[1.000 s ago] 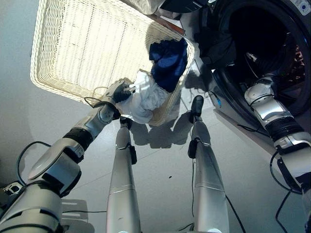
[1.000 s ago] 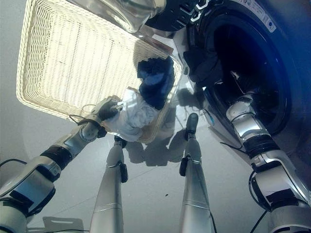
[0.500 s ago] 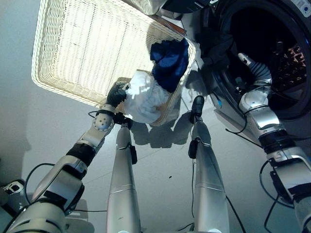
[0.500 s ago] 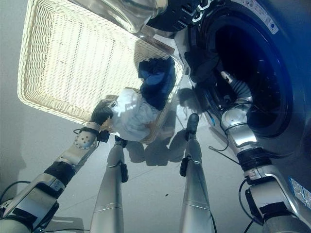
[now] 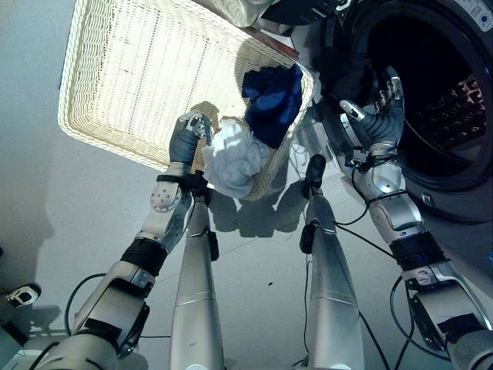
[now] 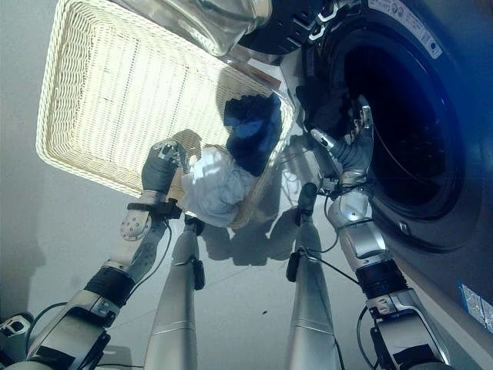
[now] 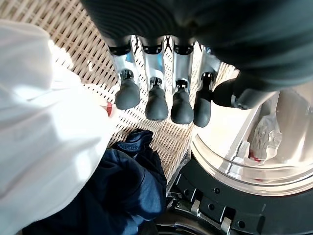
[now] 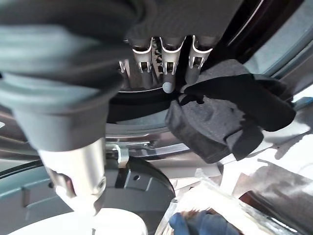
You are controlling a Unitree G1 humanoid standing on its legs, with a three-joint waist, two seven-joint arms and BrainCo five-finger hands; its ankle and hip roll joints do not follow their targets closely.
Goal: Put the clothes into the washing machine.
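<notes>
A white garment (image 5: pixel 231 158) hangs over the near rim of the cream wicker basket (image 5: pixel 131 77), with a dark blue garment (image 5: pixel 269 92) bunched behind it in the basket's corner. My left hand (image 5: pixel 187 139) is raised just beside the white garment (image 7: pixel 44 132), its fingers (image 7: pixel 156 103) relaxed and holding nothing. My right hand (image 5: pixel 379 116) stands open with spread fingers in front of the washing machine's round opening (image 5: pixel 431 69). A dark grey garment (image 8: pixel 230 112) lies draped over the opening's near rim (image 5: pixel 343 69), just past that hand's fingers.
The washer's glass door (image 6: pixel 208 19) stands swung out above the basket's far side. The basket rests on a pale grey floor (image 5: pixel 46 200) right beside the washer front.
My left hand has let go of the white garment and risen beside it. My right hand has come out of the drum and now spreads open before the opening.
</notes>
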